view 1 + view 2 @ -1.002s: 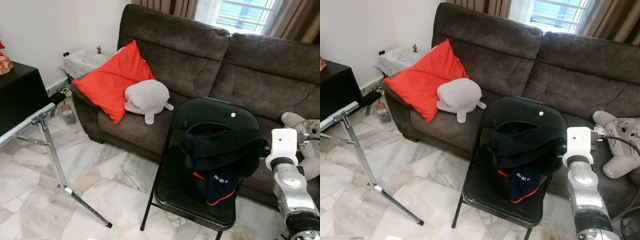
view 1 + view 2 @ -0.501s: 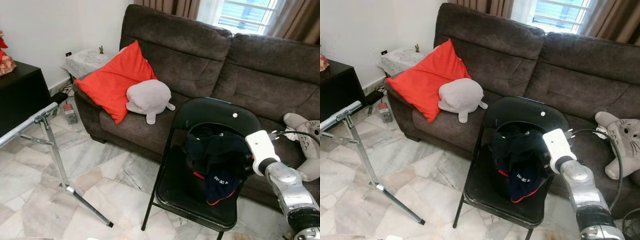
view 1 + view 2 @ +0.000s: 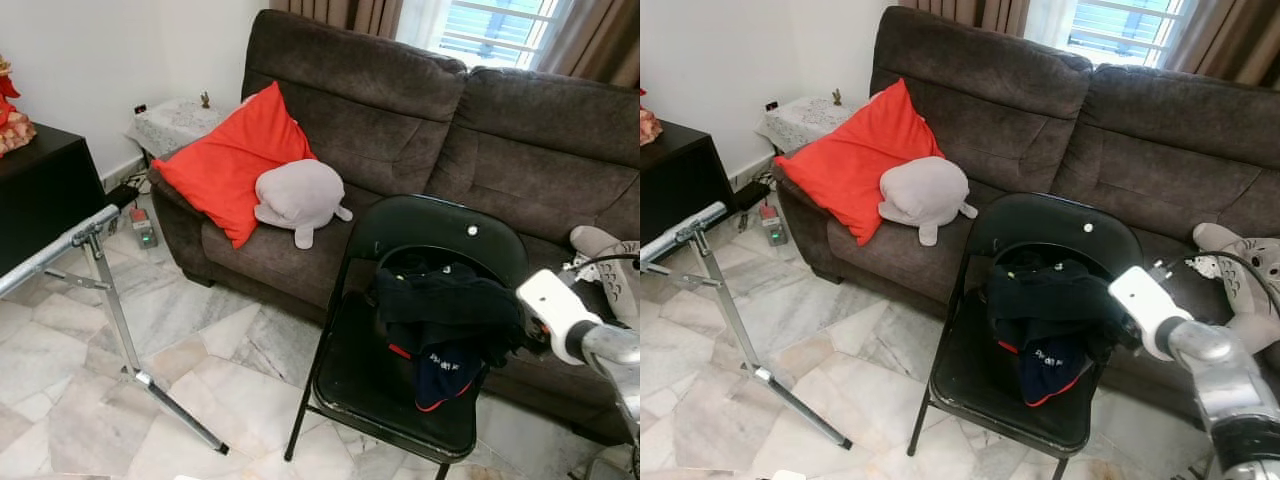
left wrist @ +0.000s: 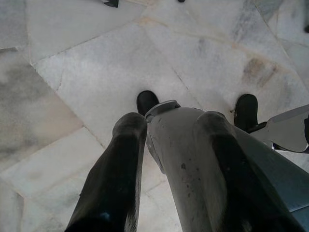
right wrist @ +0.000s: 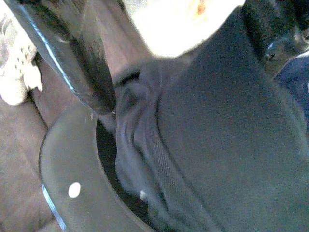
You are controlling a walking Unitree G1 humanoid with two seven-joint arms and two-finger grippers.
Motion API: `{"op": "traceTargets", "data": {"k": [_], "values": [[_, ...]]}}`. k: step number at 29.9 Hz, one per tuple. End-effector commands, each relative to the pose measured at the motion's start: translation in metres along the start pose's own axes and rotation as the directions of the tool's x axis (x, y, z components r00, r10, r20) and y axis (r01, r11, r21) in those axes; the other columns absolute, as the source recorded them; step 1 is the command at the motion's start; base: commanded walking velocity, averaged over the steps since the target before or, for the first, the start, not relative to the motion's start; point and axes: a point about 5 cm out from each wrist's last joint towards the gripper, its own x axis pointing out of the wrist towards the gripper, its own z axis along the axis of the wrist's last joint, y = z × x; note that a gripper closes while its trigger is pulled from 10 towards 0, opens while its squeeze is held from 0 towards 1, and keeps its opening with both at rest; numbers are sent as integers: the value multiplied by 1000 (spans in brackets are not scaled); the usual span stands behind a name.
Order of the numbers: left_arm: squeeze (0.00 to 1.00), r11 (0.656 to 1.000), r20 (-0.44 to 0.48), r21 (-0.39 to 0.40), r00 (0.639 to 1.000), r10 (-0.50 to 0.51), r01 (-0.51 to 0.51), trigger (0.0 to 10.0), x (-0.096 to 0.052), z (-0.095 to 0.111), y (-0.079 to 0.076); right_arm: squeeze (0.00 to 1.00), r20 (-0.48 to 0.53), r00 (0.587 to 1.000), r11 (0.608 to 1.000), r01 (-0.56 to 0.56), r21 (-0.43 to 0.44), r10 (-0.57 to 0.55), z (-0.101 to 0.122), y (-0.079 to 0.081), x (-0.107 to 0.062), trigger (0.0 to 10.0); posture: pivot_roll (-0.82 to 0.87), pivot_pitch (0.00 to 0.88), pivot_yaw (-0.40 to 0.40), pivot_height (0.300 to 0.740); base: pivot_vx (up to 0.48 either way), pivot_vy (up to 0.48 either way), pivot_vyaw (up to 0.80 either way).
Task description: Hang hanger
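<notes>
Reaching in from 4 o'clock, the right end effector [image 5: 178,58] sits against the dark garment [image 3: 448,312] heaped on the black folding chair [image 3: 400,340]; in the right wrist view its two black fingers [image 5: 72,58] stand spread, one on each side of the cloth, and I cannot tell whether they bear on it. No hanger can be made out in the bundle. A navy fold with a red edge and white lettering [image 3: 440,372] droops off the front of the pile onto the seat. The left end effector [image 4: 169,159] hangs low over the marble floor [image 3: 70,390], its fingers [image 4: 118,179] a little apart with the robot's leg between and behind them.

At 8 to 9 o'clock a metal rack [image 3: 105,330] slants across: its top rail [image 3: 55,255] runs off the left edge, and its foot bar [image 3: 180,415] ends near the chair's front left leg, with a strip of bare tile between them. The widest open floor lies at 8 o'clock, between the rack and the chair and sofa.

The chair's back stands just beside the brown sofa [image 3: 420,130], whose front edge runs from 8 to 4 o'clock. On the sofa at 11 o'clock lie a red cushion [image 3: 235,160] and a grey plush toy [image 3: 300,195], touching. Another plush [image 3: 1240,290] rests at 3 o'clock. At 9 o'clock sits a black cabinet [image 3: 35,195]; a small side table [image 3: 175,120] fills the far corner.
</notes>
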Motion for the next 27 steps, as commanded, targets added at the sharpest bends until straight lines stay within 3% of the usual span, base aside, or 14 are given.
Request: {"op": "traceTargets", "data": {"k": [1, 9, 13, 17, 20, 27], "values": [[0, 1000, -36, 11, 999, -15, 16, 10000, 0, -7, -3, 0, -38, 999, 1000, 23, -18, -23, -7, -10, -8, 10000, 7, 11, -72, 740, 0, 0, 0], [0, 1000, -39, 11, 999, -18, 18, 10000, 0, -7, -3, 0, -40, 996, 997, 75, -9, -75, -6, -22, -20, 10000, 6, 13, -68, 740, 0, 0, 0], [0, 1000, -40, 14, 999, -17, 17, 10000, 0, -6, -2, 0, -17, 970, 970, 242, 33, -242, 0, -50, -31, 10000, 2, 12, -65, 740, 0, 0, 0], [0, 1000, -40, 16, 999, -15, 16, 10000, 0, -6, -1, 0, 28, 952, 951, 301, 77, -304, 8, -59, -35, 10000, 3, 12, -64, 740, 0, 0, 0], [0, 1000, -39, 16, 999, -16, 16, 10000, 0, -6, -1, 0, 57, 951, 948, 296, 116, -303, 13, -57, -33, 10000, 3, 11, -64, 740, 0, 0, 0], [0, 1000, -38, 16, 999, -15, 15, 10000, 0, -6, -1, 0, 67, 965, 963, 248, 104, -255, 15, -43, -23, 10000, 9, 10, -64, 740, 0, 0, 0]]}}
